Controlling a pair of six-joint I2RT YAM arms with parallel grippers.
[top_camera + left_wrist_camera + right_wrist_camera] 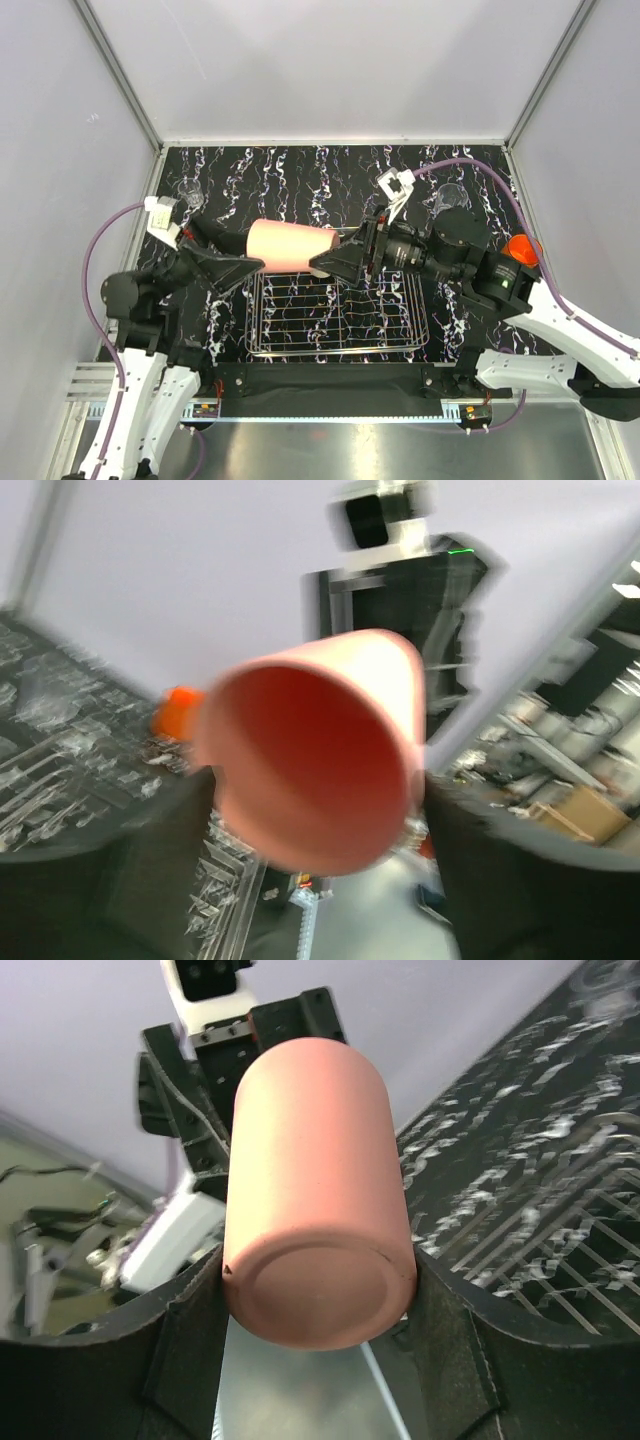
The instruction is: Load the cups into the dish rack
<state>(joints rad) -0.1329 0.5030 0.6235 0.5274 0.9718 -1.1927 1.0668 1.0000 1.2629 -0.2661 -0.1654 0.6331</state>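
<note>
Left claw [256,264] opens, right claw [318,263] clamps one pink tumbler [290,246] above one rack [340,322].

The top external camera looks down from above, at the near side, far enough to show the whole table [300,170] and the dish rack [335,318]. The left wrist camera sits very close to the open mouth of the pink tumbler [310,755] and faces, probably, the right arm [405,600]; this picture is blurred. The right wrist camera looks the opposite way, close on the base of the pink tumbler, toward the left arm [190,1100]. All three views share the pink tumbler.
</note>
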